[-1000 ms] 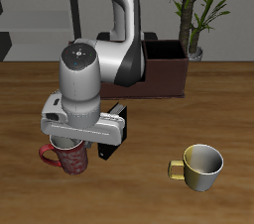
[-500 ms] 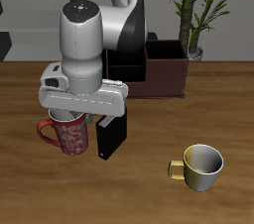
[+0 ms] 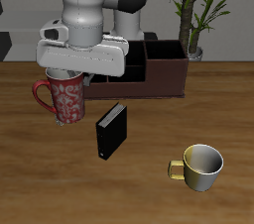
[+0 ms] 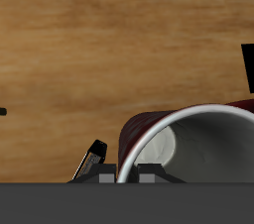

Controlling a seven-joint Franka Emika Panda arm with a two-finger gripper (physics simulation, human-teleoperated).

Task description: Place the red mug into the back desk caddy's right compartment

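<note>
My gripper [image 3: 65, 73] is shut on the rim of the red mug [image 3: 62, 99] and holds it upright in the air, well above the table. The mug's handle points away from the caddy. In the wrist view the mug's rim and pale grey inside [image 4: 189, 139] fill the space under the gripper [image 4: 121, 164], with one fingertip [image 4: 92, 156] outside the mug's wall. The back desk caddy [image 3: 159, 77] stands farther back, partly hidden by my arm. Its wide right compartment [image 3: 167, 56] shows open and black inside, apart from the mug.
A black upright box [image 3: 111, 131] stands on the table below and beside the mug; it also shows in the wrist view [image 4: 248, 65]. A yellow-cream mug [image 3: 201, 166] sits near the table's front edge. A potted plant [image 3: 194, 15] stands behind the caddy.
The gripper has lifted the red mug off the table and carried it upward and a little toward the back. The black box and the yellow-cream mug have not moved.
</note>
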